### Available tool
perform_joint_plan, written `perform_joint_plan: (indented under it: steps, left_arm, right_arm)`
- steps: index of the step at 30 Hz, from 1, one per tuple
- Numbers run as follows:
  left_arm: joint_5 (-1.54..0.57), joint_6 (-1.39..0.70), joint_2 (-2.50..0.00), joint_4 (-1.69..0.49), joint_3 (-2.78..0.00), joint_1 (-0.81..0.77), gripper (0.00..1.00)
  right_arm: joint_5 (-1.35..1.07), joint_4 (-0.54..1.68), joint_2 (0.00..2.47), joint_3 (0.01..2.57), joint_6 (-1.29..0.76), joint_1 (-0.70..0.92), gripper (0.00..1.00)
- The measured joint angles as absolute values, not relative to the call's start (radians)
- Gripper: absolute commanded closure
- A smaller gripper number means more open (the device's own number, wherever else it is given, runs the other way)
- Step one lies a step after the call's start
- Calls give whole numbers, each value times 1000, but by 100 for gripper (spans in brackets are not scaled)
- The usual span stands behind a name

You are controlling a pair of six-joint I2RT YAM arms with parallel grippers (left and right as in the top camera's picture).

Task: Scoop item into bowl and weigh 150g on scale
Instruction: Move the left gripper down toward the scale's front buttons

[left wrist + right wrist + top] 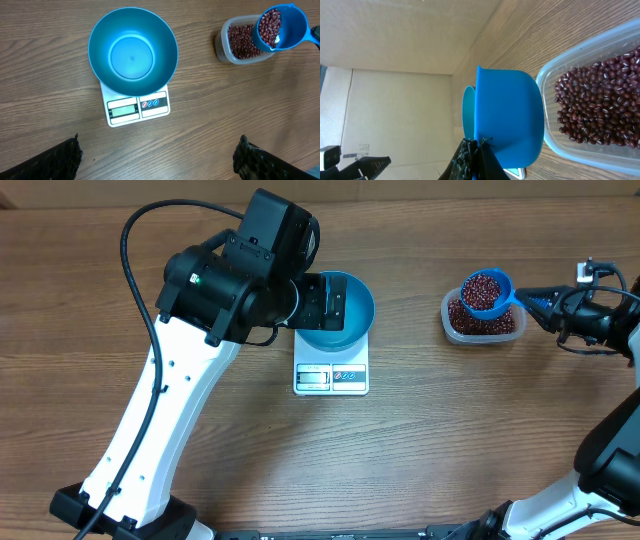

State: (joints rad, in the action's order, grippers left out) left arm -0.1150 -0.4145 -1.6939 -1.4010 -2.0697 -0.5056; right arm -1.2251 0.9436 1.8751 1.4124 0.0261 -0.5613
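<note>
Beans [243, 41] in tub [220, 45] and scoop [290, 27]

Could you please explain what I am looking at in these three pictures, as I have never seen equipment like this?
These are two robot arms at a wooden table, each ending in a two-finger gripper. One picture is taken from above; the other two come from cameras on each wrist.

On the table a small flat white kitchen scale carries a deep bright-blue bowl, which looks empty. To its right stands a clear plastic tub of small dark red-brown beans.

The right gripper is shut on the handle of a small blue scoop, filled with beans and hanging over the tub. The left gripper is open and holds nothing; its dark fingers frame the bottom of its view, above the bowl.
</note>
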Motion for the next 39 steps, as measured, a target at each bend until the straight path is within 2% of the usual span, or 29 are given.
perform_joint_plan:
  steps: [4,6,7,8,9,14,17,21,24,28,36,39]
  left_arm:
    - [-117,-415,-1694,-1402,-2070,-506,0]
    - [-119,-415,-1694,-1407,-2070,-506,54]
    - [-120,-413,-1694,-1411,-2070,-506,75]
    - [-119,-406,-1694,-1413,-2070,-506,89]
    - [-119,-387,-1694,-1414,-2070,-506,96]
    - [-119,-247,-1692,-1431,-2034,-514,96]
    - [-113,-178,-1687,-1420,-1920,-553,96]
    - [-57,-138,-1685,-1298,-1714,-640,96]
    - [-21,-113,-1686,-1122,-1546,-736,96]
    - [65,-101,-1688,-962,-1429,-830,96]
    - [134,-101,-1688,-885,-1388,-844,96]
    - [141,-102,-1686,-763,-1346,-844,96]
  right_arm:
    - [-1226,943,1875,1413,26,-561,96]
    - [-1226,943,1875,1413,26,-561,96]
    - [-1227,943,1875,1412,26,-561,96]
    - [-1227,943,1875,1412,26,-561,96]
    - [-1227,943,1875,1412,27,-561,96]
    - [-1227,944,1875,1412,31,-561,96]
    - [-1227,945,1875,1412,37,-561,96]
    - [-1227,952,1875,1412,40,-561,96]
    - [-1227,955,1875,1412,41,-561,96]
    - [-1227,957,1875,1412,42,-561,96]
    - [-1227,958,1875,1412,41,-561,96]
    - [-1227,958,1875,1412,42,-561,96]
